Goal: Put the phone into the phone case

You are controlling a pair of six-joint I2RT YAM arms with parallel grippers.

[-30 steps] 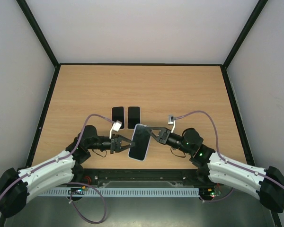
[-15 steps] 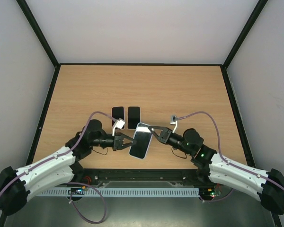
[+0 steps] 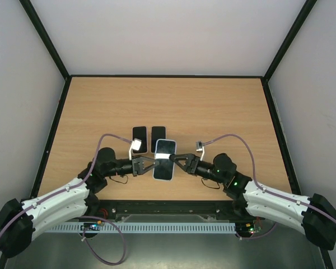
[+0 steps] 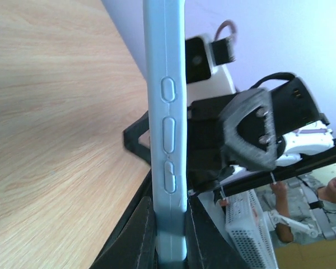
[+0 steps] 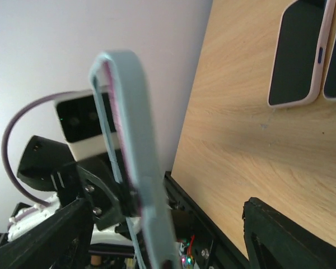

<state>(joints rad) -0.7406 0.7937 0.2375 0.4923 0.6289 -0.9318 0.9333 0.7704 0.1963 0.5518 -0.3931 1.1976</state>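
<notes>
A light blue phone case (image 3: pixel 164 159) is held flat above the table's near middle, between my two grippers. My left gripper (image 3: pixel 150 163) is shut on its left edge; in the left wrist view the case (image 4: pixel 167 84) is clamped between both black fingers of the gripper (image 4: pixel 171 230). My right gripper (image 3: pixel 178 161) is open at the case's right edge; in the right wrist view the case (image 5: pixel 129 129) sits between the gripper's (image 5: pixel 168 224) wide-spread fingers (image 5: pixel 291 235). Two dark phones (image 3: pixel 139 135) (image 3: pixel 158 134) lie flat just beyond the case, and both also show in the right wrist view (image 5: pixel 297 56).
The black frame rail (image 3: pixel 168 207) runs along the table's near edge under the arms. Black frame posts border the wooden table (image 3: pixel 168 101) at left and right. Cables loop above each wrist.
The case has turned from tilted to roughly square with the table and shifted slightly toward the phones. The right gripper has moved slightly lower at the case's right edge.
</notes>
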